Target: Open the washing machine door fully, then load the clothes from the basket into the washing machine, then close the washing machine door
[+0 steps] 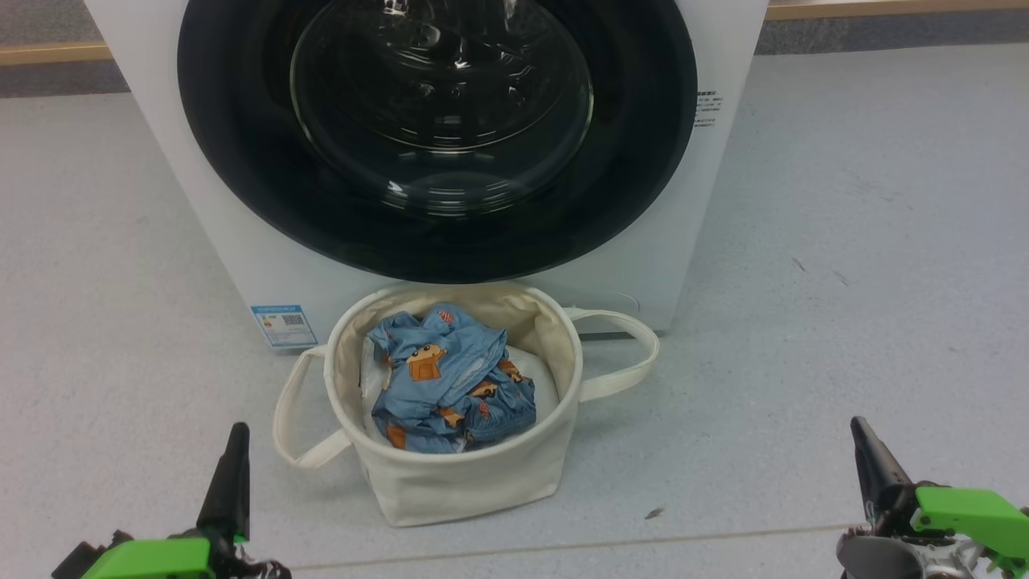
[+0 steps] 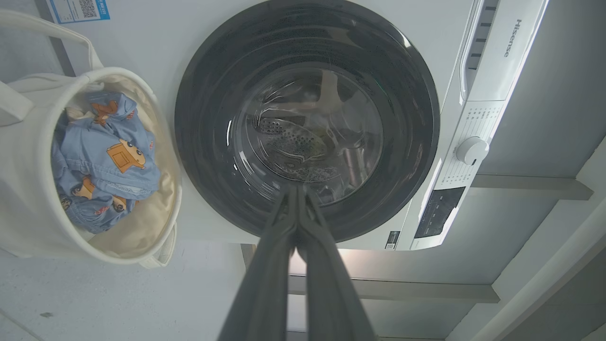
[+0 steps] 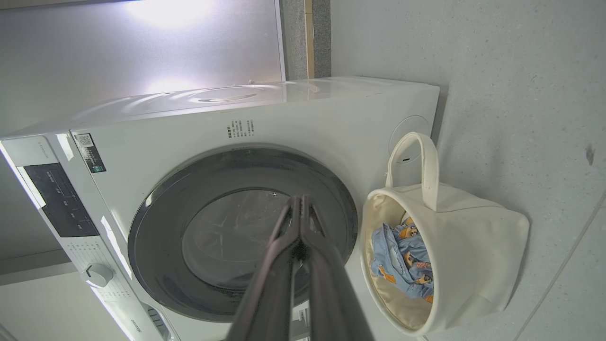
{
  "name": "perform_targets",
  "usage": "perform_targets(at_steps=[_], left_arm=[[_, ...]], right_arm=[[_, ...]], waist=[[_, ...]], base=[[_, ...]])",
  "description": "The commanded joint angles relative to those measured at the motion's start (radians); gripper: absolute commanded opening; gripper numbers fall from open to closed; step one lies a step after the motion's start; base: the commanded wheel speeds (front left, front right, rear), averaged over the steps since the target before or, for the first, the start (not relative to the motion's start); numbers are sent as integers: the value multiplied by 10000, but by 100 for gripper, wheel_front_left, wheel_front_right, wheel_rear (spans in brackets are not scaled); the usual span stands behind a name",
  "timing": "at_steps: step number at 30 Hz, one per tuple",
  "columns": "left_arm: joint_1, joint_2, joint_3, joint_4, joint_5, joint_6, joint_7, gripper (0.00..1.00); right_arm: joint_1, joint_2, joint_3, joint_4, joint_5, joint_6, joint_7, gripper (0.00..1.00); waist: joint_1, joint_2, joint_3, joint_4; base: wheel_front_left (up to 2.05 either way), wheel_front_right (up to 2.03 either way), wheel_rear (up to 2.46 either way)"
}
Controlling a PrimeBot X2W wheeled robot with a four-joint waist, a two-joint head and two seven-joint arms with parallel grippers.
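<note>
The white washing machine (image 1: pixel 241 241) stands ahead with its round black-rimmed door (image 1: pixel 438 137) shut flat against the front. Right before it on the floor sits the cream canvas basket (image 1: pixel 466 474), holding the light-blue clothes (image 1: pixel 450 378) printed with orange animals. My left gripper (image 1: pixel 237 430) is low at the left of the basket, shut and empty. My right gripper (image 1: pixel 858 426) is low at the far right, also shut and empty. Both wrist views look along closed fingers (image 2: pixel 296 199) (image 3: pixel 299 208) at the door (image 2: pixel 307 118) (image 3: pixel 241 232).
Pale grey floor (image 1: pixel 844 241) surrounds the machine and basket, with open room on both sides. A wooden skirting strip (image 1: pixel 48 52) runs along the wall behind. The control panel and dial (image 2: pixel 471 150) sit on the machine's upper front.
</note>
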Motion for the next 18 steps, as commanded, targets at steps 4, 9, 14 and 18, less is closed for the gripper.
perform_targets(at_steps=[4,9,14,18], left_arm=[[-459,61,341,-261,116,-71,75,0],[-459,60,343,-261,118,-71,76,0],[-459,59,345,-261,119,-71,77,0],[-460,58,346,-261,120,-71,78,0]], right_arm=[[-502,-39,185,-301,-38,2,77,0],[-502,-39,184,-301,-39,2,78,0],[-502,-38,183,-301,-40,2,78,0],[-502,-38,183,-301,-40,2,79,0]], waist=[[0,0,0,0],[0,0,0,0],[0,0,0,0],[0,0,0,0]], base=[[0,0,0],[0,0,0],[0,0,0],[0,0,0]])
